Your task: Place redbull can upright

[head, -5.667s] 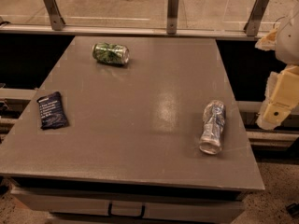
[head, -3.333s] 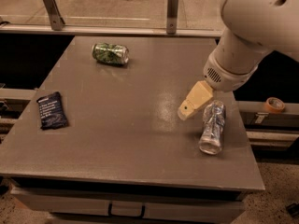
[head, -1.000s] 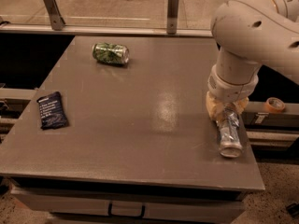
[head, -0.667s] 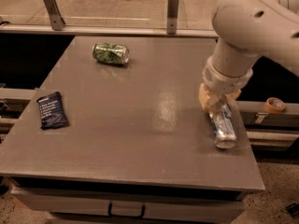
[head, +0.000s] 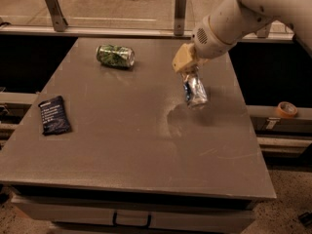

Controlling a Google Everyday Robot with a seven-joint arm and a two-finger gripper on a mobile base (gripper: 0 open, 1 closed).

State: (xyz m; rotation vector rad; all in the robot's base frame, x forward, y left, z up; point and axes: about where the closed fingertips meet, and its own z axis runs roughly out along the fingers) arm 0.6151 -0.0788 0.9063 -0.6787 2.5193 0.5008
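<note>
The redbull can (head: pixel 195 89) is a slim silver can with blue marks. It hangs in my gripper (head: pixel 187 68), lifted off the grey table (head: pixel 146 145) and tilted, its lower end pointing down and to the right. The gripper is shut on the can's upper end, over the right middle of the table. The white arm comes in from the upper right.
A wider green-patterned can (head: pixel 115 55) lies on its side at the back left. A dark blue snack packet (head: pixel 53 114) lies near the left edge. A roll of tape (head: pixel 285 109) sits on a ledge right of the table. A railing runs behind.
The can lay on the table near the right edge with my gripper at it. Now my gripper has lifted it and carried it up and towards the table's middle.
</note>
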